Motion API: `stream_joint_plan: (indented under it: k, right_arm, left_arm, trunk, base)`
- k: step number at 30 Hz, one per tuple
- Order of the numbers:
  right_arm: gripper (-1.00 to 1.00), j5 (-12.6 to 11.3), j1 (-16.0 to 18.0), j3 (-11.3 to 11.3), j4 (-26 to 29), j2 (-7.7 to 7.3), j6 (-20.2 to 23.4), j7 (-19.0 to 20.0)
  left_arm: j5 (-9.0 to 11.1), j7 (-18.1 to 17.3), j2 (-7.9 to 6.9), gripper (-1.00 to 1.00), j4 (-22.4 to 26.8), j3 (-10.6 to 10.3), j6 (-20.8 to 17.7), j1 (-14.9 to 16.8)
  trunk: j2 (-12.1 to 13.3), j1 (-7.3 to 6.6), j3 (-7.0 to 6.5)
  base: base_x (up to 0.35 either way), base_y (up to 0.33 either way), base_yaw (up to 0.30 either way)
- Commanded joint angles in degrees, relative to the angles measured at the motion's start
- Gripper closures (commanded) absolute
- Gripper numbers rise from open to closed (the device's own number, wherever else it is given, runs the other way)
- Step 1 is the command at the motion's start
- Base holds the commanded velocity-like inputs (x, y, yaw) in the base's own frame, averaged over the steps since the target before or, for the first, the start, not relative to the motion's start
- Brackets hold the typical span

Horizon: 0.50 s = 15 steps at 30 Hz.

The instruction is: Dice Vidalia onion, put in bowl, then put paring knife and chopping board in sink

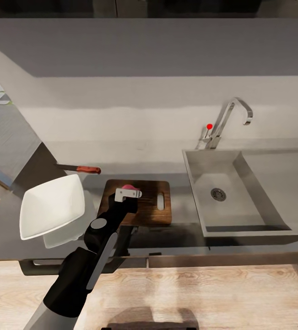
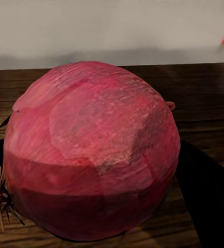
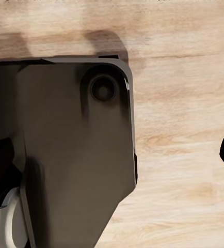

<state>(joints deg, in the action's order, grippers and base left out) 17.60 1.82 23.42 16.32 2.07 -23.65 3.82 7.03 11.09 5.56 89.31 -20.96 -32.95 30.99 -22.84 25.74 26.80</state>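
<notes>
The Vidalia onion (image 1: 129, 187) is out of the sink (image 1: 245, 229) — whole, at the chopping board (image 1: 151, 211) in frame centre, left gripper (image 1: 129, 191) apparently clasping it; dicing, bowl and sink steps remain. Right jaws: empty.

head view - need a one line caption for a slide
Left gripper at the Vidalia onion on the chopping board, bowl and paring knife nearby, sink empty.

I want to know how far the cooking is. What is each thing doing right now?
Onion: whole, on the board, at the left pincer.
Board: flat on the countertop.
Knife: lying untouched behind the bowl.
Bowl: empty.
Sink: empty, no water running.
</notes>
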Motion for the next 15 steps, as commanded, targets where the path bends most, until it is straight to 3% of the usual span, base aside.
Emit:
stream_joint_plan:
  k: [1,15]
  right_arm:
    - [-1.00,0.2,0.0,0.5,0.0,0.04,-0.2,0.4]
    - [-1.00,0.2,0.0,0.5,0.0,0.04,-0.2,0.4]
  left_arm:
    - [0.5,0.5,-0.02,1.00,-1.4,0.0,-0.3,0.0]
    - [0.5,0.5,-0.02,1.00,-1.4,0.0,-0.3,0.0]
  trunk:
    - [-0.1,0.04,0.01]
    - [-0.1,0.04,-1.22]
  base:
    - [0.000,0.000,0.000]
    - [0.000,0.000,0.000]
